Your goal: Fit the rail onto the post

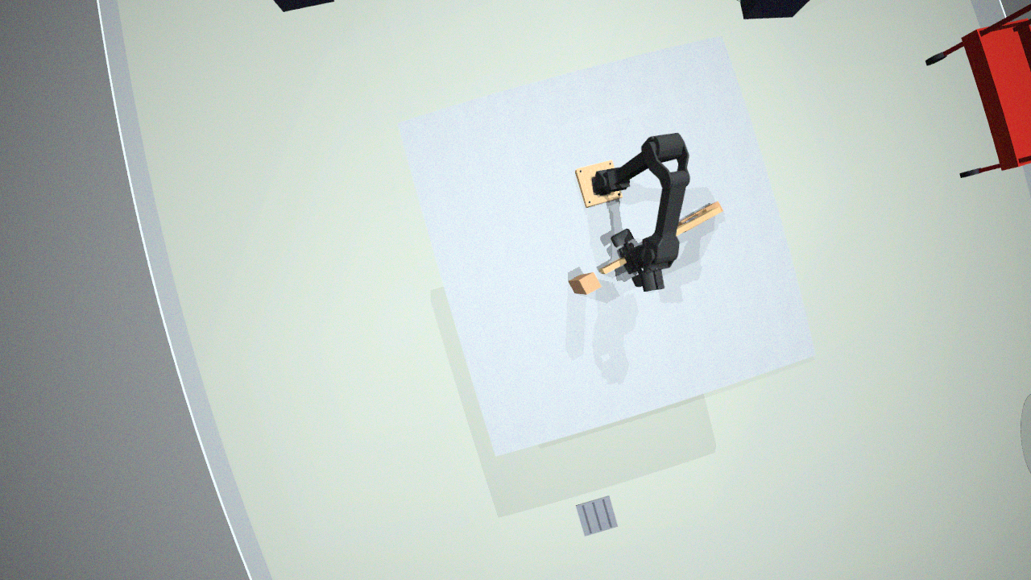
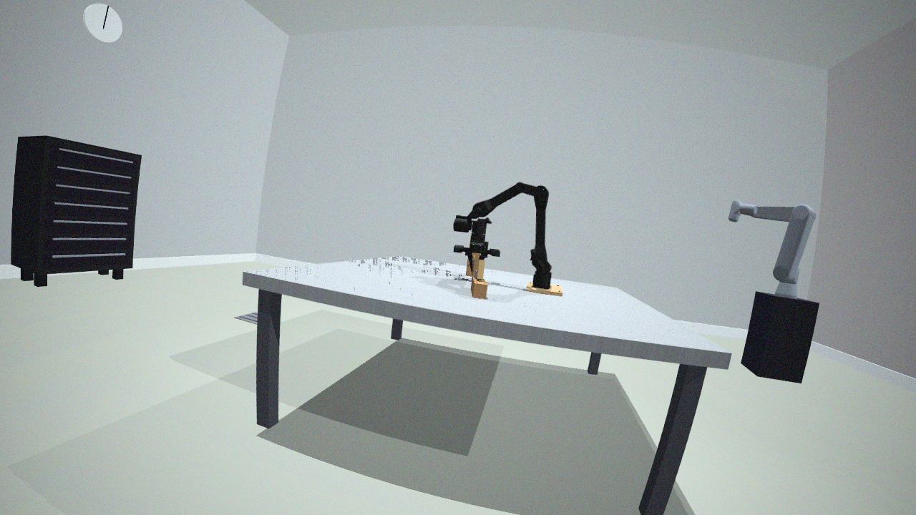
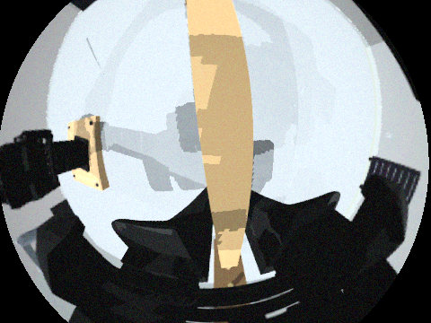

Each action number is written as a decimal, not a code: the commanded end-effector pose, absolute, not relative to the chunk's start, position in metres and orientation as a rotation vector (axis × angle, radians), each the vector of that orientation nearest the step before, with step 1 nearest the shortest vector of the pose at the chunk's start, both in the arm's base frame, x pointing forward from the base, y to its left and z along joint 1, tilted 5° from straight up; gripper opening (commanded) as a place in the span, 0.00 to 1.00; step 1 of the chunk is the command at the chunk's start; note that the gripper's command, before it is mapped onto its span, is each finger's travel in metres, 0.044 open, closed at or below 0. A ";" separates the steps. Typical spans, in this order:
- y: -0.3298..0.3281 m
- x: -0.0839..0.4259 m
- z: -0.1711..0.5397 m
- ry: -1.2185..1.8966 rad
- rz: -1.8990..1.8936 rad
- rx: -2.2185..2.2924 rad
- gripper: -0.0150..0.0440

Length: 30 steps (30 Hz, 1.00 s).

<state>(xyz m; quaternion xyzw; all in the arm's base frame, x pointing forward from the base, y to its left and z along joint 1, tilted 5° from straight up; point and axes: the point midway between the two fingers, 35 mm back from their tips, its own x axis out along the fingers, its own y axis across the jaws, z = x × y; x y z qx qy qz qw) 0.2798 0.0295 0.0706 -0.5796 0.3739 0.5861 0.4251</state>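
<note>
The long pale wooden rail [image 1: 613, 266] [image 2: 478, 266] [image 3: 224, 112] runs from the footboard block towards the short wooden post [image 1: 584, 283] [image 2: 479, 290] [image 3: 222, 277]. My gripper [image 1: 628, 258] [image 2: 476, 254] [image 3: 222, 187] is shut on the rail near its near end, one finger on each side. In the top view the near end is close in front of the post, with a narrow gap. Whether it is clear of the table is hard to tell. The pegs and holes cannot be made out. The arm hides the rail's middle, and the bracket is too small to judge.
The arm's wooden base plate [image 1: 587, 193] [image 2: 552, 292] [image 3: 101, 172] stands to one side of the rail on the pale table [image 1: 468, 180] [image 2: 358, 289]. The arm arches over the rail. A red cart [image 1: 1002, 93] and a dark drawer cabinet [image 2: 92, 204] stand away from the table.
</note>
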 end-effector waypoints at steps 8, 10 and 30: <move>0.031 0.283 0.082 0.912 1.455 -1.455 0.25; 0.031 0.283 0.083 0.912 1.455 -1.455 0.25; 0.030 0.282 0.093 0.912 1.455 -1.455 0.25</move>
